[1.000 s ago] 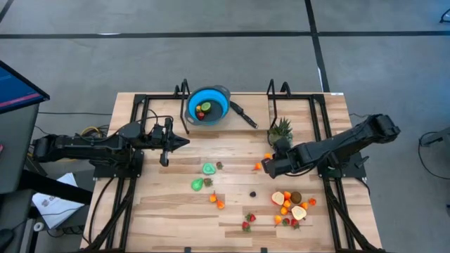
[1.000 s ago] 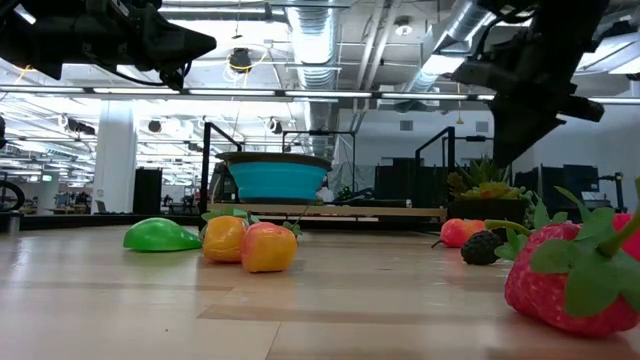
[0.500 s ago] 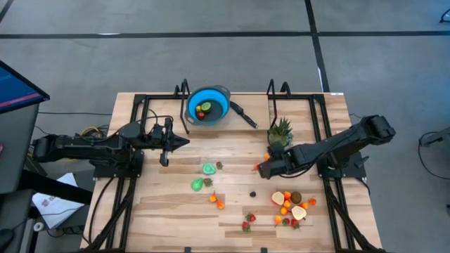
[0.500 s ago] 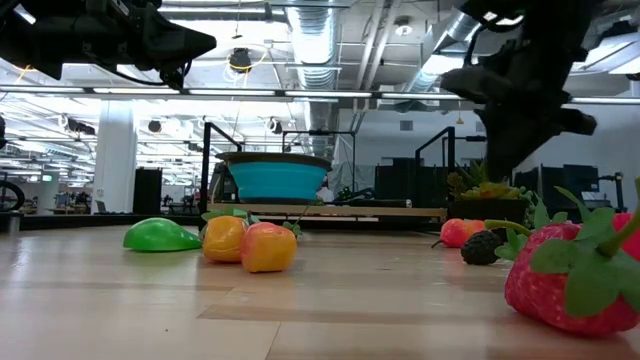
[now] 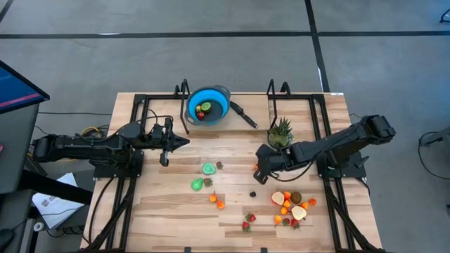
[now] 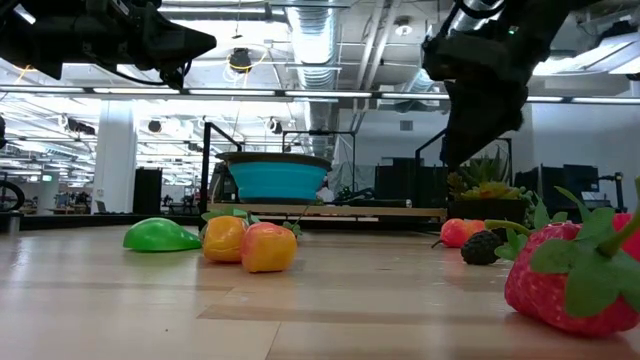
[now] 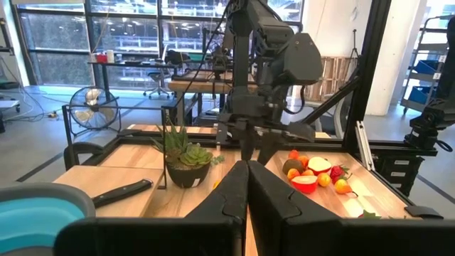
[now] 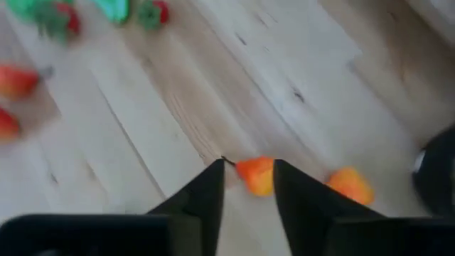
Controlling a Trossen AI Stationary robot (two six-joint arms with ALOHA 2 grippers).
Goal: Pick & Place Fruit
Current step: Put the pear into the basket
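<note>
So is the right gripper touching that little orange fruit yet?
Cannot tell. In the right wrist view the orange fruit sits between the right gripper and its open fingers, but blur hides any contact.

Grey floor (image 5: 211, 56) with dark seams; ducted ceiling (image 6: 330, 40); tall windows (image 7: 128, 35).

My right arm reaches in across the table, elbow bent, wrist tipped down so the right gripper (image 5: 259, 169) points at the wood. Its two fingers (image 8: 202, 192) stand a little apart with a narrow gap between the tips; they seem to be opening, though my wrist view is blurred. My left arm lies stretched out level, well off to the far side from my right gripper, and the left gripper (image 5: 184, 141) hangs above the boards with its fingers (image 7: 231, 188) pressed together, empty.
</note>
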